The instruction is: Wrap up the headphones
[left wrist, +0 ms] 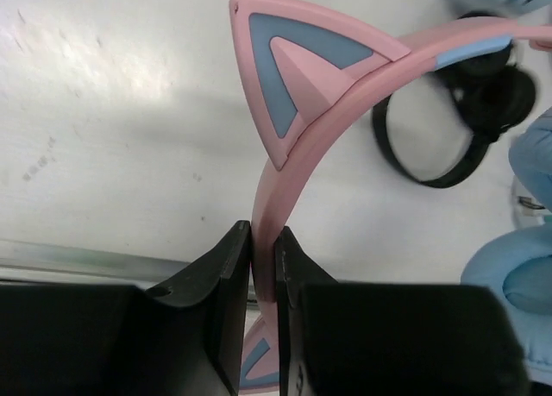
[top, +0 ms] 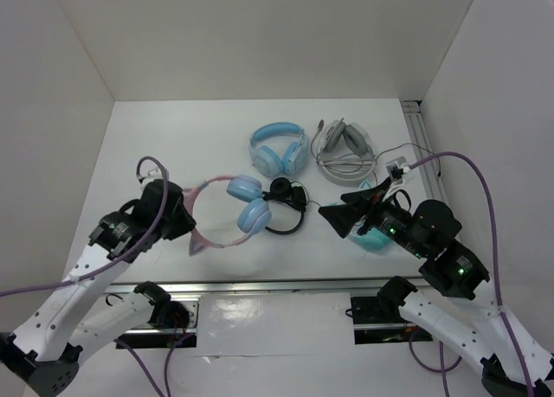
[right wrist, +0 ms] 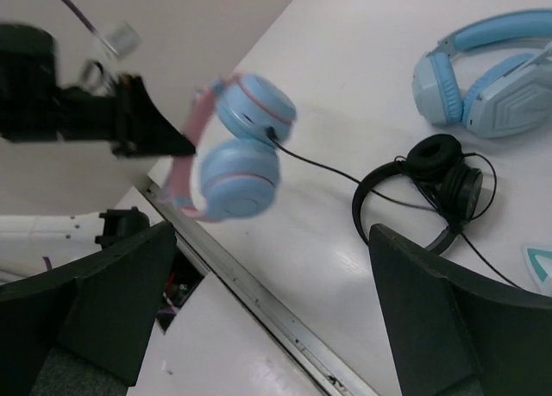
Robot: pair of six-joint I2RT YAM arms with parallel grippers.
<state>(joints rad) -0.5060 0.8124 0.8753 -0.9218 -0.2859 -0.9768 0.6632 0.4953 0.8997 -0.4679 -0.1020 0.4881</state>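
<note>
The headphones [top: 245, 203] have a pink cat-ear headband and two light blue ear cups. My left gripper [top: 185, 217] is shut on the headband. In the left wrist view the pink band [left wrist: 285, 180] runs straight between the jaws of the left gripper [left wrist: 263, 251], with a cat ear [left wrist: 293, 77] above. In the right wrist view the ear cups [right wrist: 243, 146] look blurred and lifted, and the thin black cable [right wrist: 319, 165] trails from them toward the black headset. My right gripper [top: 346, 211] is open and empty, right of the ear cups; it also shows in its own view [right wrist: 276, 301].
A small black headset [top: 286, 204] lies just right of the ear cups. An all-blue pair [top: 279, 148] and a grey-white pair [top: 344, 142] lie behind. A teal pair [top: 377, 238] sits under my right wrist. A metal rail [top: 286, 284] marks the near table edge.
</note>
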